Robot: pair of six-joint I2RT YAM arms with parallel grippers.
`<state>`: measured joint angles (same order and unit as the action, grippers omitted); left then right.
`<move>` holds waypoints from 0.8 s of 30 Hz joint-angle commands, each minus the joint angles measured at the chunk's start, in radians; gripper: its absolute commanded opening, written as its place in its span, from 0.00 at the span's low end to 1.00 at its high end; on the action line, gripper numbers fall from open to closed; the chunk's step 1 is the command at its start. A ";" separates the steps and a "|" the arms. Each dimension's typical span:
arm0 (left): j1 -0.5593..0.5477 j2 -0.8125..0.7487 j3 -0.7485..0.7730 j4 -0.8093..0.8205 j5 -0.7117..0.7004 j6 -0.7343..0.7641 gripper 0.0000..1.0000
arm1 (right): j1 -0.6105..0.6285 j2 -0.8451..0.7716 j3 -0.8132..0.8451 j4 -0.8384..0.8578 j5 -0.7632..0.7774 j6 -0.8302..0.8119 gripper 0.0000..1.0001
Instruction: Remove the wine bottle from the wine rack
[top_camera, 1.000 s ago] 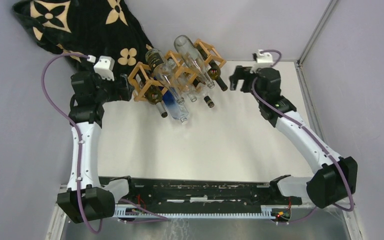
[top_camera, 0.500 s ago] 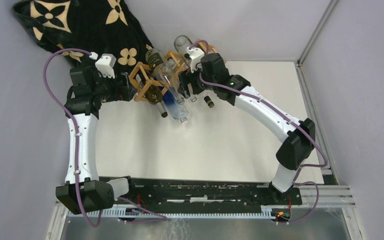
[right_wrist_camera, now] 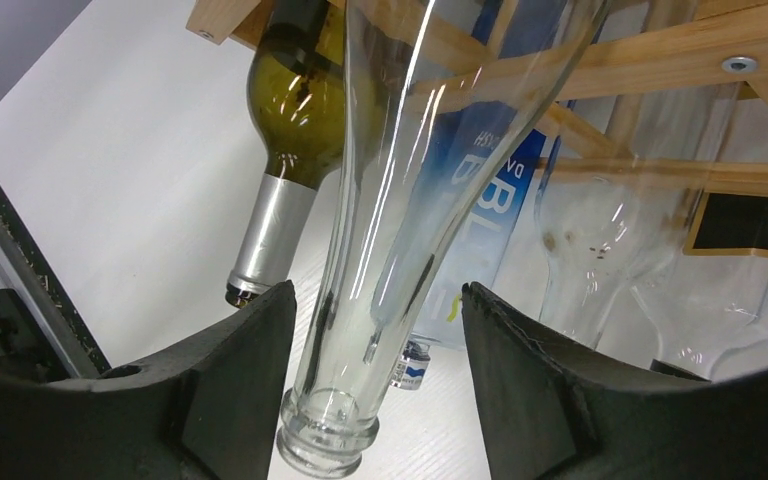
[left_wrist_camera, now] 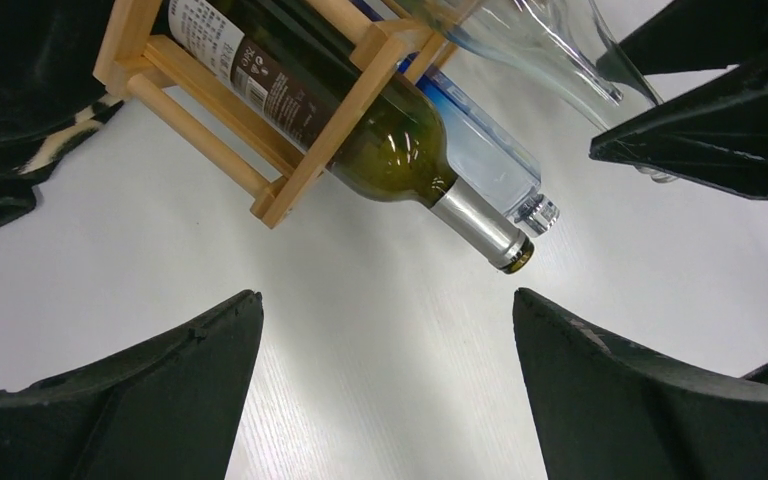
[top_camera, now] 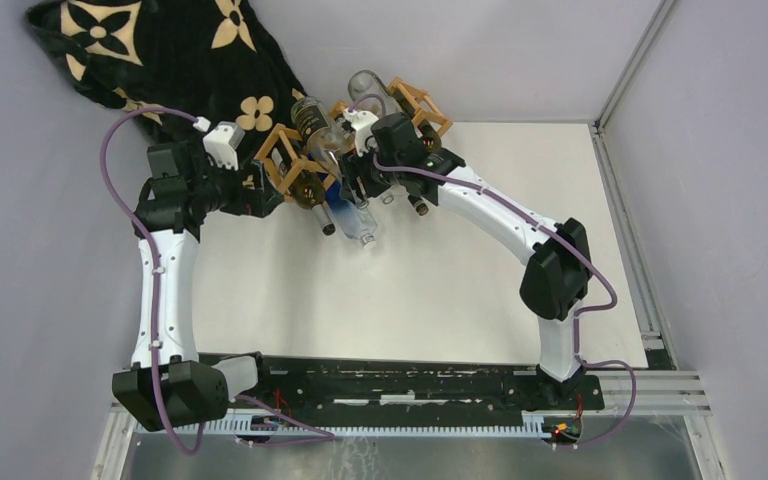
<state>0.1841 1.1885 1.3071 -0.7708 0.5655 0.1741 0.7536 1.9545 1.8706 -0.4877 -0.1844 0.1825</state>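
Observation:
The wooden wine rack (top_camera: 282,160) stands at the table's back with several bottles lying in its cells. A clear wine bottle (right_wrist_camera: 400,150) slopes down out of the rack (right_wrist_camera: 660,60). My right gripper (right_wrist_camera: 375,300) is open around its neck; the left finger sits against the glass and a gap shows at the right finger. From above, the right gripper (top_camera: 360,185) is at the rack's front. My left gripper (left_wrist_camera: 388,300) is open and empty over the table, just short of a green bottle (left_wrist_camera: 380,150) lying in the rack (left_wrist_camera: 210,130).
A blue-labelled clear bottle (left_wrist_camera: 490,160) lies beside the green one (right_wrist_camera: 295,90). A dark bottle's neck (top_camera: 418,205) sticks out right of my right gripper. A black flower-patterned cloth (top_camera: 160,50) is heaped at the back left, touching the rack.
My right arm swung in from the right side to the rack's front, and its jaws narrowed around the clear bottle's neck. The left gripper shifted slightly right toward the rack.

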 commanded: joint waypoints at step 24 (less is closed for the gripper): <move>0.003 -0.077 -0.117 -0.131 0.023 0.241 1.00 | -0.014 0.001 -0.004 0.249 -0.235 0.200 0.00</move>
<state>0.1841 1.1355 1.2156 -0.8894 0.6144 0.3351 0.7197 2.0628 1.8965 -0.4191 -0.2859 0.3676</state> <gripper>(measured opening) 0.997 0.430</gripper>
